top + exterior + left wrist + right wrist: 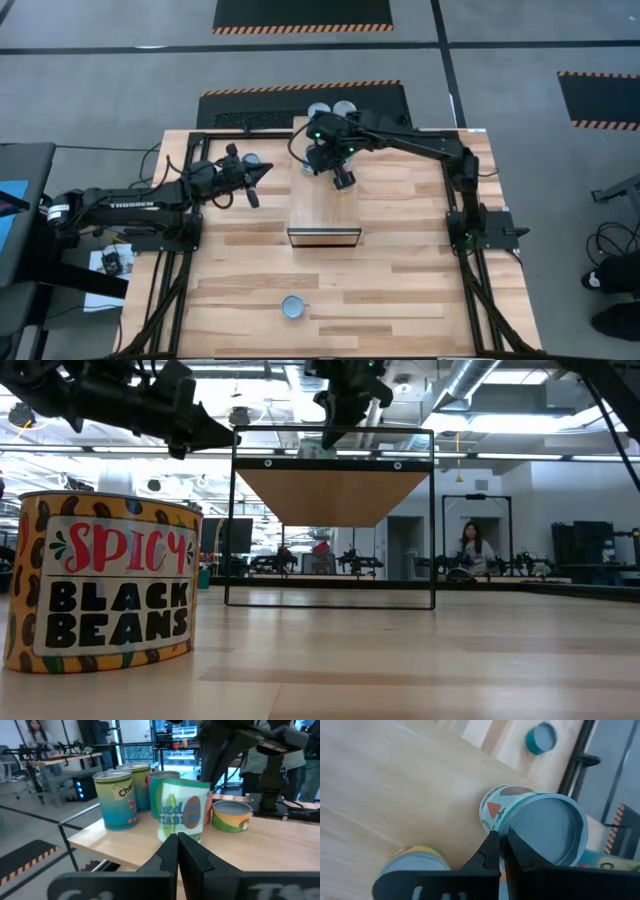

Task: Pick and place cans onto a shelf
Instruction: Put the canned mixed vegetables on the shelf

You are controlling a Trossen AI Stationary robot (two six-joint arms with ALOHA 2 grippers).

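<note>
**Over the shelf's far end, one hand works among the cans**

Above the far end of the shelf (323, 205), the right hand (343, 180) hangs with its fingers closed on the rim of a can. Its wrist view shows a teal-labelled can (535, 820) in the fingertips and a yellow-topped can (417, 857) beside them, both on light wood. The closed fingers suggest it is placing a can.

On the left, the left hand (262, 174) is shut and empty, held above the worktop (400, 280) near its far edge. It points at a cluster of cans (150, 795) standing close together there, probably lining up for the next pick.

One black-beans can (292, 307) stands alone near the worktop's near edge, well apart from both hands and from the shelf. It fills the left of the low view and still needs fetching.

A person (470, 545) sits in the room beyond.
</note>
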